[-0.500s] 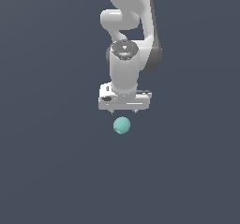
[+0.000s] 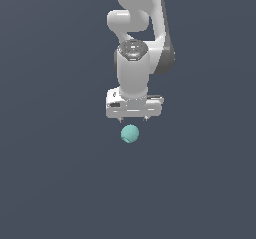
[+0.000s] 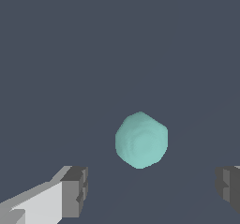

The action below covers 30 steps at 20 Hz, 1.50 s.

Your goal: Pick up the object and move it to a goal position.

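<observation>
Just beneath the white gripper [image 2: 133, 119]: a small smooth teal ball [image 2: 130, 133], round, no long axis. Jaws spread wide, ball untouched.

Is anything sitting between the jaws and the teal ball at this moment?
Nothing visible does. In the exterior view the gripper hangs just above the teal ball with only bare dark ground around. The wrist view shows the ball unobstructed, jaws spread wide apart. No goal marker is visible.

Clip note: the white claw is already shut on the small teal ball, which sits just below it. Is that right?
Not quite. The white claw is open, not shut on the small teal ball; the wrist view shows its fingers spread wide apart with the ball untouched. The ball does sit just below the claw.
</observation>
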### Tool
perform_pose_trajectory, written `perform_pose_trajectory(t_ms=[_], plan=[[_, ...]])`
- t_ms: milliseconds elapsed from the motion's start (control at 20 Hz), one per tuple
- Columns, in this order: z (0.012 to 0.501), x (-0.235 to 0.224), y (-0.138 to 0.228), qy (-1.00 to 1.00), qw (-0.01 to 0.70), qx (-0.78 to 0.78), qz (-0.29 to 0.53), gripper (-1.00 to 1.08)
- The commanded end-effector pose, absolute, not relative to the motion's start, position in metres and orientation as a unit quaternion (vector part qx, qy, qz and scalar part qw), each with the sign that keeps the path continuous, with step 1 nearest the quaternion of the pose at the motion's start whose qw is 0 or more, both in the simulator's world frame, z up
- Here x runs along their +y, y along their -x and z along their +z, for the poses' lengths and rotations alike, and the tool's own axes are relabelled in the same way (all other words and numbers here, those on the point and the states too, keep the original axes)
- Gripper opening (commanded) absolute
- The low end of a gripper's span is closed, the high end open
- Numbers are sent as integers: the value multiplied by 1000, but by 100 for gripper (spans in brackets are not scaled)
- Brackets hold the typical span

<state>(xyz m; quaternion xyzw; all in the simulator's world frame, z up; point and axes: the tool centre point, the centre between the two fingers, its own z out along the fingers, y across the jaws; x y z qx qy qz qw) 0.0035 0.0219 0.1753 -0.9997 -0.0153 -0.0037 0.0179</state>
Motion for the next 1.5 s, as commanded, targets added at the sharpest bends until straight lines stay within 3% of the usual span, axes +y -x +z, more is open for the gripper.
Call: perform_pose_trajectory(t_ms=[0,700,1450], plan=[[177,23,-5,1000,21,-17,-7,100],[166,22,-4,1000,19,17,-4,100],[116,15,4,983,8,181,0,100]])
